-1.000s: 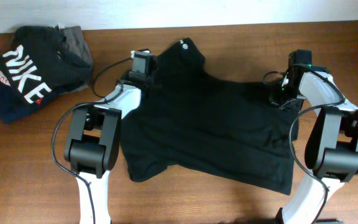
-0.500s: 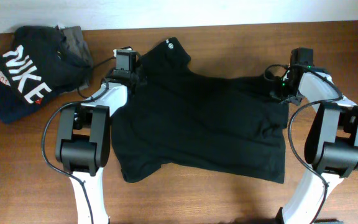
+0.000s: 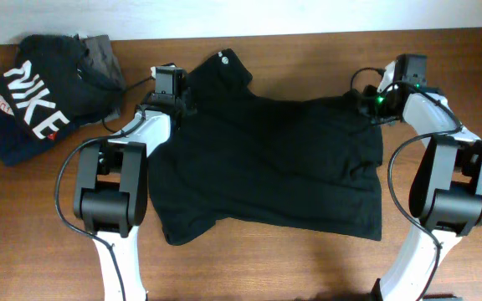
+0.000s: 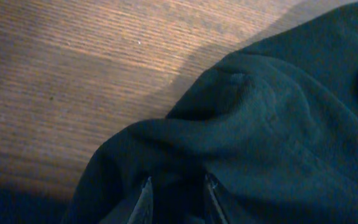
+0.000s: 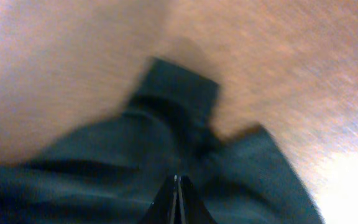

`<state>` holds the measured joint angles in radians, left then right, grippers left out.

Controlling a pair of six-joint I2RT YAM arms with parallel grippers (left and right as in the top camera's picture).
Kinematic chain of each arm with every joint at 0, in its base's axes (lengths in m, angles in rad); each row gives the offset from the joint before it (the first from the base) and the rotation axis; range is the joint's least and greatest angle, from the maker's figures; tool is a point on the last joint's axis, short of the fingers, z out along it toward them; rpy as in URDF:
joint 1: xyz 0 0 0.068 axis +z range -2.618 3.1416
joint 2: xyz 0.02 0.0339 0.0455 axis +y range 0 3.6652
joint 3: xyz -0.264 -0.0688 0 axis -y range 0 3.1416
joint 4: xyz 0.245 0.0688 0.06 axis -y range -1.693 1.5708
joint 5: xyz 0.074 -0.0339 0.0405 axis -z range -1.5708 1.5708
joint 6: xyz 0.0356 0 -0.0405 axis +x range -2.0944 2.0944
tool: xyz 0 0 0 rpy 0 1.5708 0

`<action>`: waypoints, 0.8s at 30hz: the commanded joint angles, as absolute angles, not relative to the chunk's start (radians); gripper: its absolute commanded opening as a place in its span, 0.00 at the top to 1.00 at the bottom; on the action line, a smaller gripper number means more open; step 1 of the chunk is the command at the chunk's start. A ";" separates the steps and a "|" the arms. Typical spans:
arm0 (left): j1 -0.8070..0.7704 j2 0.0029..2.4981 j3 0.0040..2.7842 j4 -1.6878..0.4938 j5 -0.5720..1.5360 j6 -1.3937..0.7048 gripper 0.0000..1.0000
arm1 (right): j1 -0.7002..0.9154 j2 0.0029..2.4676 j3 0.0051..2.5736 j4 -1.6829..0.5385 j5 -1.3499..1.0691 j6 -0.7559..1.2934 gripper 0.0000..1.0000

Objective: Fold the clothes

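The clothes, a black T-shirt (image 3: 266, 159), lie spread on the wooden table, with a small white mark (image 3: 223, 54) at the collar toward the back. My left gripper (image 3: 184, 107) sits at the shirt's left shoulder. In the left wrist view its fingers (image 4: 145, 196) stand slightly apart with a bunched ridge of fabric (image 4: 241, 124) between them. My right gripper (image 3: 368, 107) is at the shirt's back right corner. In the right wrist view it (image 5: 178, 182) is shut tight on dark cloth (image 5: 104, 162), with a sleeve end (image 5: 179, 84) beyond the tips.
A dark garment with white NIKE lettering (image 3: 32, 100) is piled at the back left, a grey garment (image 3: 100, 52) tucked behind it. The table's back edge meets a pale wall (image 3: 308, 15). Bare wood (image 3: 308, 267) shows in front of the shirt.
Both grippers pulled the shirt left, flattening it. In the last half second only the right gripper moved farther back, stretching the right corner.
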<state>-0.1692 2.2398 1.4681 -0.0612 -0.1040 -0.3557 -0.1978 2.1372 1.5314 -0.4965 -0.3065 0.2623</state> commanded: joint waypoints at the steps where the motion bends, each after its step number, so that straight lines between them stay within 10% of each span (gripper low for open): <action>1: -0.180 2.148 1.467 -0.068 -0.016 -0.302 0.72 | -0.202 2.146 1.586 -0.517 -0.409 0.270 0.96; 24: -0.316 2.211 1.467 0.063 0.019 -0.178 0.72 | -0.116 2.214 1.587 -0.608 -0.234 0.192 0.96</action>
